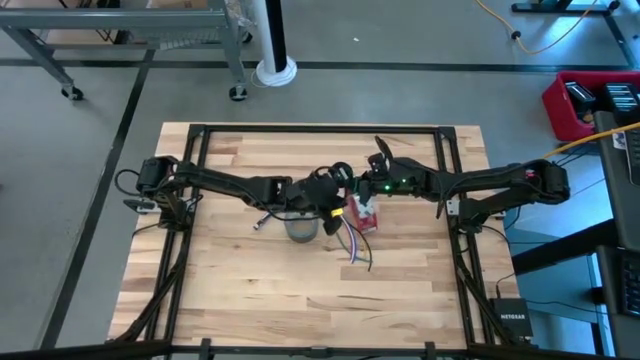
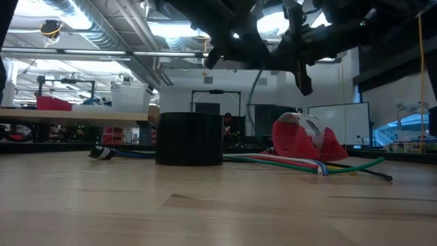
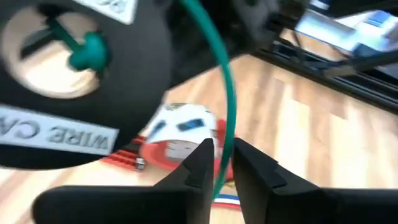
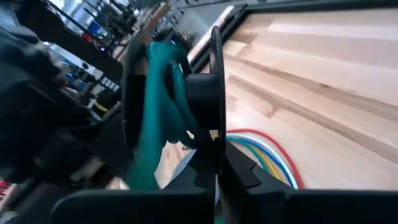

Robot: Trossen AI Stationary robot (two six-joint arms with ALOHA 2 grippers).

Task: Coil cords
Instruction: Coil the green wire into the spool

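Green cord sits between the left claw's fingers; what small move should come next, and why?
Probably slide the left claw along the thin green cord, away from the black plastic spool, and close there for another wrap: its fingers stand slightly apart around the cord, while the right claw pinches the spool's flange.

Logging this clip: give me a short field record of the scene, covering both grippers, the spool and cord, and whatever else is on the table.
left gripper: above table centre, fingers close on either side of the green cord
right gripper: shut on the flange of the black spool, held above the table
spool: green cord partly wound on it
table: dark cylinder, red tape dispenser, loose coloured wires
background: workshop, no person discernible
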